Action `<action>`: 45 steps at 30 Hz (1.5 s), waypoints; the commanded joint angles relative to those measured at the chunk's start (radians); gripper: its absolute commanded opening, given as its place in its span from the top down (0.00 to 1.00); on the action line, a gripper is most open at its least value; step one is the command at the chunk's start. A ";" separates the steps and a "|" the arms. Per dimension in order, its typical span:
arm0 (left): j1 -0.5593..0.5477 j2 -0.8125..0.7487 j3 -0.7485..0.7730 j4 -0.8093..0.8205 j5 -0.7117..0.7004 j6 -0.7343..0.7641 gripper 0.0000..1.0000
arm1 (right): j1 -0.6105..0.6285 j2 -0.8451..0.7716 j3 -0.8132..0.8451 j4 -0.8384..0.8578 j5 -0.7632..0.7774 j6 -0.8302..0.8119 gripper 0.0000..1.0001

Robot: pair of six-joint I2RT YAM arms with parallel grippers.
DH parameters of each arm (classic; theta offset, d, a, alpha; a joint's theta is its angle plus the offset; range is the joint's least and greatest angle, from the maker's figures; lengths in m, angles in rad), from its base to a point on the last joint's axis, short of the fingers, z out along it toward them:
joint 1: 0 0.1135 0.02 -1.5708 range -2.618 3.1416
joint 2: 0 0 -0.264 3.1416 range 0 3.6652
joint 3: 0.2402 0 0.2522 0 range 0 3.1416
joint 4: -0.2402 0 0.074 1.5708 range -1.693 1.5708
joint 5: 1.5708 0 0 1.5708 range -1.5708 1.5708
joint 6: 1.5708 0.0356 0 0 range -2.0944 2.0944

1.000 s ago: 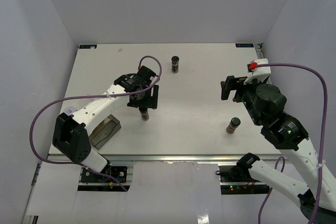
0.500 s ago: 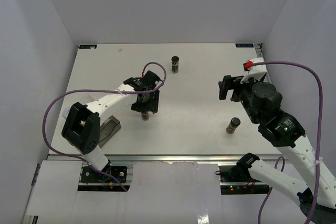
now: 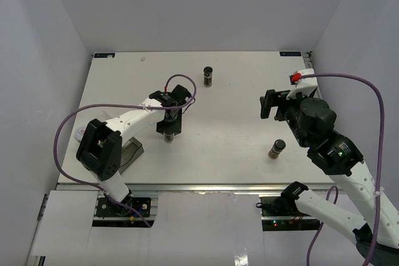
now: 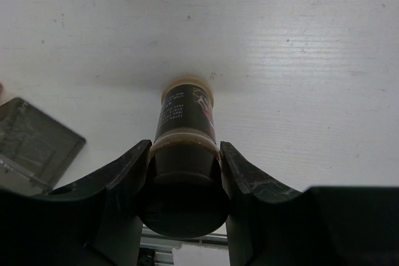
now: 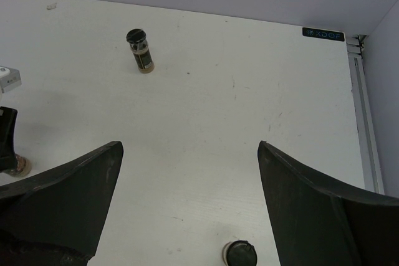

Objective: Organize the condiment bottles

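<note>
Three condiment bottles show, all small jars with black caps and brown contents. One stands left of the table's middle, and my left gripper is shut on its cap end from above. In the left wrist view both fingers press that bottle's sides, left gripper, and its base rests on the table. A second bottle stands at the back centre. The third stands front right. My right gripper hangs open above the table, behind the third bottle.
A grey rectangular box lies near the front left edge, beside the left arm. The white table is walled at the back and on both sides. A purple cable loops off each arm.
</note>
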 commanded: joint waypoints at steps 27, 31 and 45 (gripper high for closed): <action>0.526 -0.561 -0.112 -0.292 -0.172 -0.277 1.00 | 0.000 -0.049 0.044 0.032 -0.009 -0.032 0.06; 0.534 -0.581 -0.163 -0.271 -0.084 -0.307 1.00 | 0.000 -0.050 0.043 0.027 -0.005 -0.031 0.06; 0.534 -0.632 -0.239 -0.291 -0.122 -0.360 1.00 | 0.000 -0.032 0.058 0.017 -0.008 -0.030 0.06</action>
